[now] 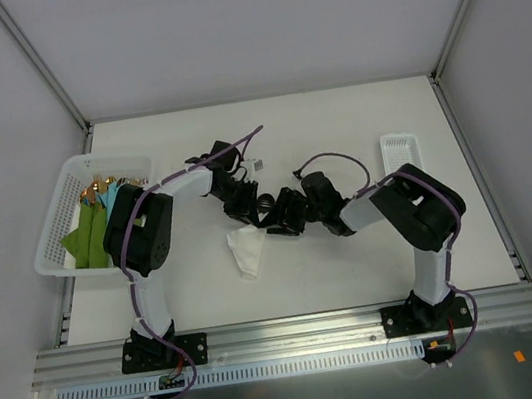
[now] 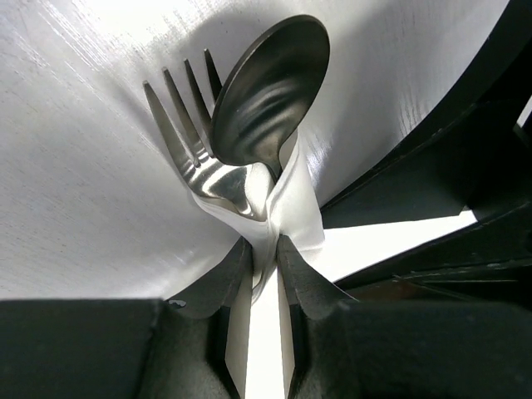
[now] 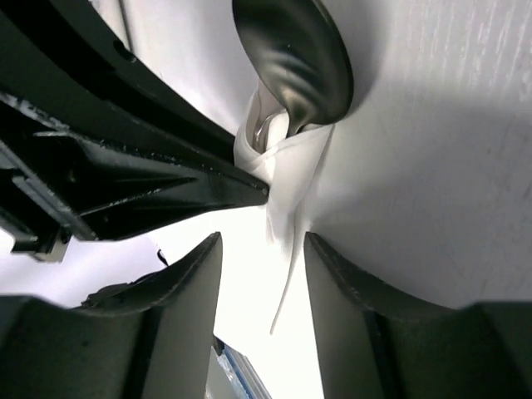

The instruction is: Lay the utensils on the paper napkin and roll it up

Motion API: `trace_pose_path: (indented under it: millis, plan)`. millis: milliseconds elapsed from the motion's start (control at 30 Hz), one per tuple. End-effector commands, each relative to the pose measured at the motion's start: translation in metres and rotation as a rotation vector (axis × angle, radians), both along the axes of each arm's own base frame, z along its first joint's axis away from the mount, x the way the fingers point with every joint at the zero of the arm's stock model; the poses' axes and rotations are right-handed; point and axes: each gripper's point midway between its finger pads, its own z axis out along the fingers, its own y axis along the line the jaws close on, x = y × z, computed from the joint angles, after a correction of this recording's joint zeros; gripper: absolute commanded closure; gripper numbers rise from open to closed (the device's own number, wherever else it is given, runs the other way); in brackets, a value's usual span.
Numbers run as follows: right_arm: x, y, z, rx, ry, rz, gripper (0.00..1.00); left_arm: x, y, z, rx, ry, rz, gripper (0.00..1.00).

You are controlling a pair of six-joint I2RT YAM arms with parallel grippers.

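Note:
The metal spoon (image 2: 266, 91) and fork (image 2: 184, 125) lie side by side, their necks wrapped in the white paper napkin (image 2: 293, 208). My left gripper (image 2: 264, 249) is shut on the napkin bundle just below the utensil heads. My right gripper (image 3: 262, 258) is open, its jaws either side of a hanging fold of the napkin (image 3: 287, 187), below the spoon bowl (image 3: 295, 58). The left gripper's finger (image 3: 166, 187) touches the bundle from the left. In the top view both grippers (image 1: 246, 203) (image 1: 287, 213) meet at mid-table above the napkin (image 1: 247, 250); the utensils are mostly hidden there.
A white basket (image 1: 53, 228) at the left holds green cloths (image 1: 90, 237) and gold cutlery (image 1: 98, 191). A small white tray (image 1: 400, 150) sits at the right. A small pale part is fixed to the arm behind the left gripper.

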Motion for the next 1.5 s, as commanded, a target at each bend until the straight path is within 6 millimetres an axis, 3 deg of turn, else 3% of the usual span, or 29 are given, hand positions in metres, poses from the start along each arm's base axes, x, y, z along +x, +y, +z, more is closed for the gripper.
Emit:
trace_pose_path:
  millis: [0,233,667,1167,1467]
  plan:
    - [-0.029,-0.042,-0.059,-0.194,0.139,-0.026,0.50,0.005,0.005,0.006,-0.008,-0.081,-0.054,1.00]
    - [-0.028,-0.041,-0.058,-0.161,0.121,-0.025,0.40,0.006,0.003,0.023,-0.061,-0.117,-0.047,1.00]
    - [-0.025,-0.029,-0.057,-0.051,0.088,-0.019,0.37,0.013,0.007,0.043,-0.182,-0.076,0.020,1.00]
    - [-0.015,-0.017,-0.032,0.114,-0.068,-0.013,0.32,0.007,-0.001,0.079,-0.371,-0.005,0.034,1.00]
    - [-0.009,-0.004,-0.001,0.261,-0.171,0.017,0.32,0.000,-0.007,0.098,-0.468,0.029,0.007,1.00]
